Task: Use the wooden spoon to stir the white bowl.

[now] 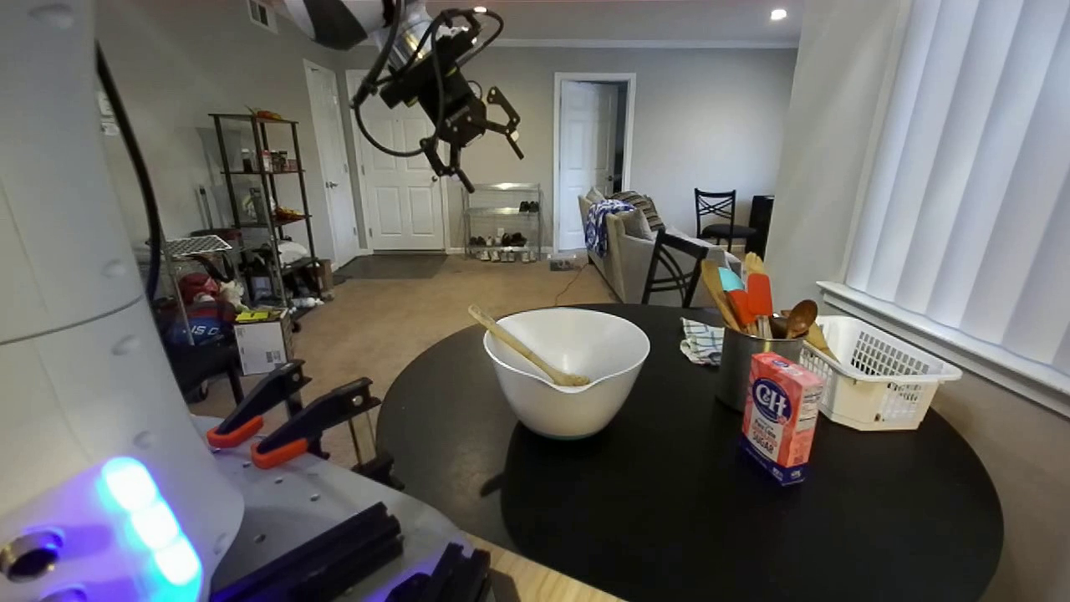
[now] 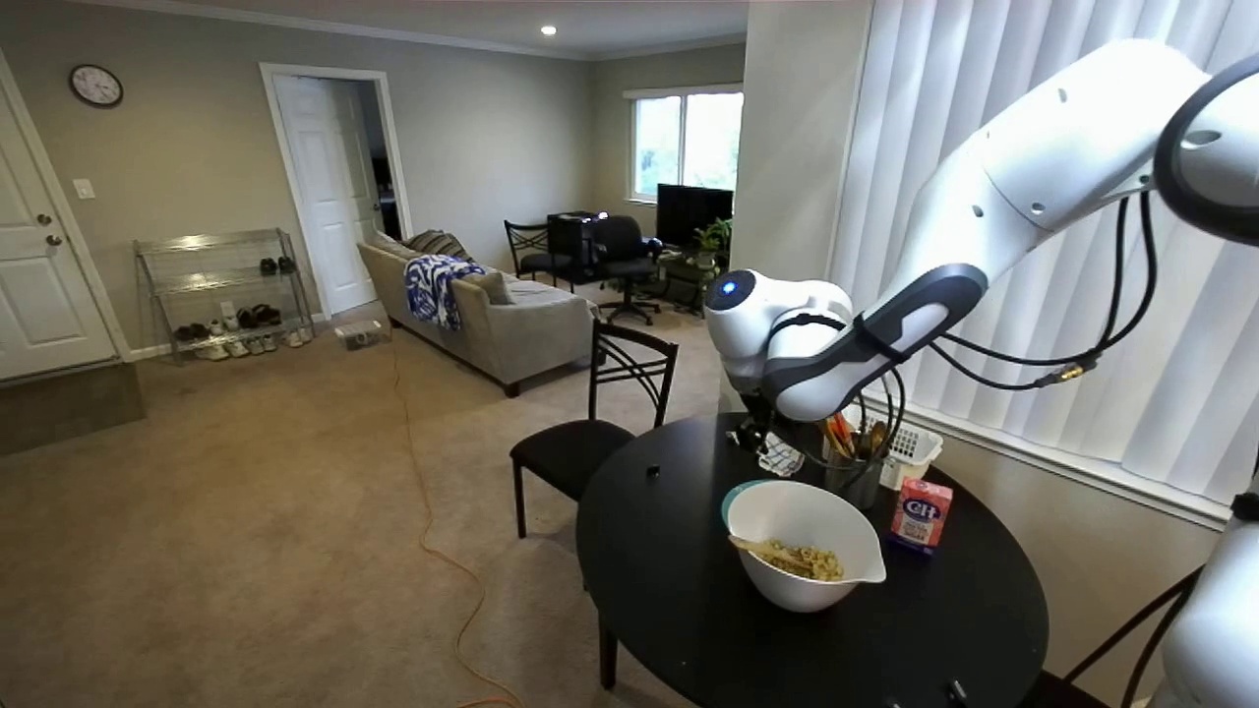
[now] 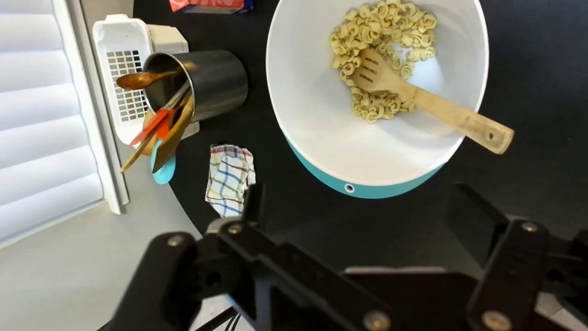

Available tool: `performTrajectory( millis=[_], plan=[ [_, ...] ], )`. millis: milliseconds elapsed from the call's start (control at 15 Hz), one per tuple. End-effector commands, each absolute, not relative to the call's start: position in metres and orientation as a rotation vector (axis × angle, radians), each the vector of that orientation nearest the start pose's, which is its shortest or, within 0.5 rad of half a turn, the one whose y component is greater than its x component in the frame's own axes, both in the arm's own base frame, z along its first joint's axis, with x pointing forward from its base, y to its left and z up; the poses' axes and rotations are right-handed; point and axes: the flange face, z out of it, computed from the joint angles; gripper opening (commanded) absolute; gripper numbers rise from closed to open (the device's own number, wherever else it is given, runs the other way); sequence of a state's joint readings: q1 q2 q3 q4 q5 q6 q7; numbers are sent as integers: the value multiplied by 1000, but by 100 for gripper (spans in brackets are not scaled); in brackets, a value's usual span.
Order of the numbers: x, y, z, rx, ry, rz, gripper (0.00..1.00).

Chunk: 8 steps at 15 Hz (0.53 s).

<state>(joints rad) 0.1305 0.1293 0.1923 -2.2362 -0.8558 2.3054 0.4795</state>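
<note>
"Where is the wooden spoon (image 3: 427, 99)?"

"It leans in the white bowl (image 1: 568, 410). Its flat end has slots and touches the little curly noodles (image 3: 376, 27). Its handle lies across the rim, and the tip pokes out past the edge."

"And where is the bowl?"

"It stands upright on the round black table (image 1: 878, 518), and its mouth is wide and its bottom is narrow."

"What about the robot's gripper (image 1: 495, 171)?"

"It hangs in the air, higher than the bowl and apart from the spoon. Its two black fingers (image 3: 475, 220) are spread wide, far from each other."

"What else is on the table?"

"A pink box of sugar (image 1: 777, 418) stands near the bowl. Just behind it in an exterior view is a metal pot (image 1: 734, 372). Kitchen tools (image 1: 759, 294) stick out of the top, some brown, some red, one light blue. A white basket (image 1: 899, 393) is just beside the pot. A cloth (image 3: 229, 179) with colored lines lies near it, a bit crumpled."

"And farther away?"

"A black chair (image 2: 575, 457) stands by the table. Past it is a light sofa (image 2: 521, 334), and a blue and white blanket (image 2: 436, 290) hangs over the back. Shoes (image 2: 261, 315) sit on a metal rack (image 2: 211, 241) near a wall (image 2: 187, 138)."
</note>
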Motion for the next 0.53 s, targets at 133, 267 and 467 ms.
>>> performTrajectory(
  millis=[133, 267, 467],
  plan=[
    [557, 208, 252, 2431, 416, 57, 100],
    [572, 220, 226, 2411, 339, 24, 100],
    [592, 231, 186, 2414, 341, 40, 100]
  ],
)
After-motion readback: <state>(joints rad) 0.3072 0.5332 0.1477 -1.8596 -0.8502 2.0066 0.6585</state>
